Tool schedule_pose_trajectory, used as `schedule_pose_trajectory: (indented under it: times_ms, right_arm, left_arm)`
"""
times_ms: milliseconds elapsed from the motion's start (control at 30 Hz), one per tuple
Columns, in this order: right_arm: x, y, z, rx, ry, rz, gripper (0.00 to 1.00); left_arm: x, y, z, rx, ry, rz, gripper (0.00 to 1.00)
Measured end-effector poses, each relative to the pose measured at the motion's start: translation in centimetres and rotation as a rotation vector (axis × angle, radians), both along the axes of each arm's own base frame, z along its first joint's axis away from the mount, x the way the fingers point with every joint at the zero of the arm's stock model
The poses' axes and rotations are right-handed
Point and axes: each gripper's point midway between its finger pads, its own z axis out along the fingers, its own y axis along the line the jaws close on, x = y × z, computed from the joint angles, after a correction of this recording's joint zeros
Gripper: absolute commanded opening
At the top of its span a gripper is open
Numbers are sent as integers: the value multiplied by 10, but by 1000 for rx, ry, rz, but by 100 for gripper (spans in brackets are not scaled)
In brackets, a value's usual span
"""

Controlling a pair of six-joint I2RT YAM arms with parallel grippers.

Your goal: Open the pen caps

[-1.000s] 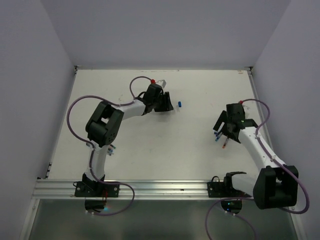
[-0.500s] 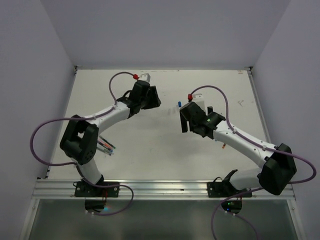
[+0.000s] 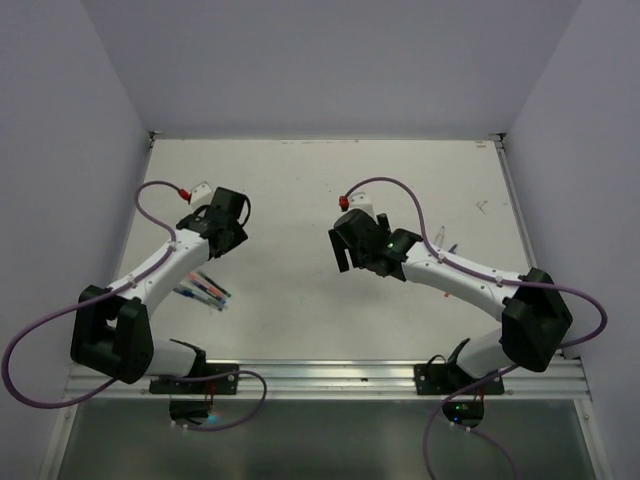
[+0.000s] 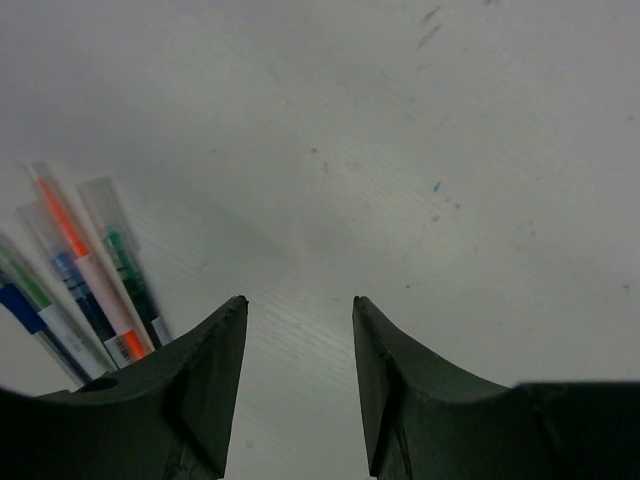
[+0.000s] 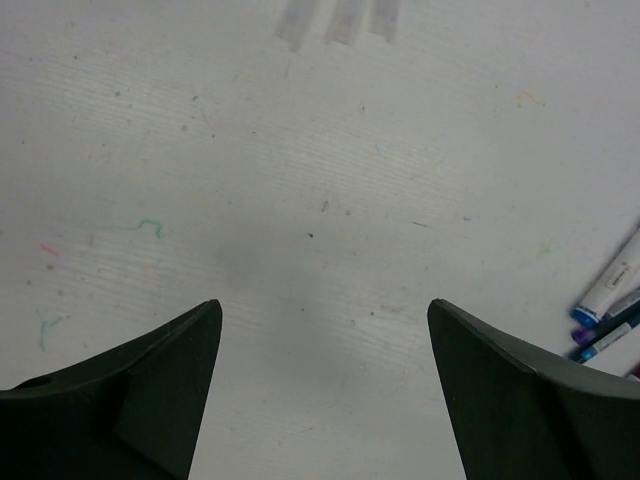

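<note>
Three pale short pen caps [image 5: 342, 20] lie blurred at the top edge of the right wrist view, well ahead of my right gripper [image 5: 325, 305]. It hangs wide open over bare table. My left gripper [image 4: 300, 305] is open too, with nothing between its fingers. A bunch of capped pens [image 4: 85, 280] lies just to its left. From above, the left gripper [image 3: 232, 225] sits left of centre, a little behind those pens [image 3: 205, 290], and the right gripper [image 3: 350, 250] hovers at mid-table. No loose blue cap shows in any view.
More pens with blue and purple ends [image 5: 610, 305] lie at the right edge of the right wrist view. Pale walls close the table [image 3: 300, 170] on three sides. A metal rail [image 3: 320, 375] runs along the near edge.
The left gripper swung from the back centre to the left, near the pens. The right gripper came from the right side to mid-table. The blue cap seen earlier is now out of sight.
</note>
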Motion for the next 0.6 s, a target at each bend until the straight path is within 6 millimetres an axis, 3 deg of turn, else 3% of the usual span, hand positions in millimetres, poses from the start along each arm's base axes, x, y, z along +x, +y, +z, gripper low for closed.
schedule_pose_trajectory:
  times_ms: [167,233,367,600]
  right_arm:
    - [0,12,-6,49,-6,40,89]
    - [-2,11,-9,56,-12,44,96]
    - [-7,-1,-11,41,-27,28,97]
    - [2,-31,-5,-58,-92,-67,99]
  left_arm:
    - [-20,36,-23,44,98,112,48]
    - [-25,45,-28,56,125,145,47]
    - [-31,49,-34,64,142,160,47]
    - [-35,50,-42,67,164,173,46]
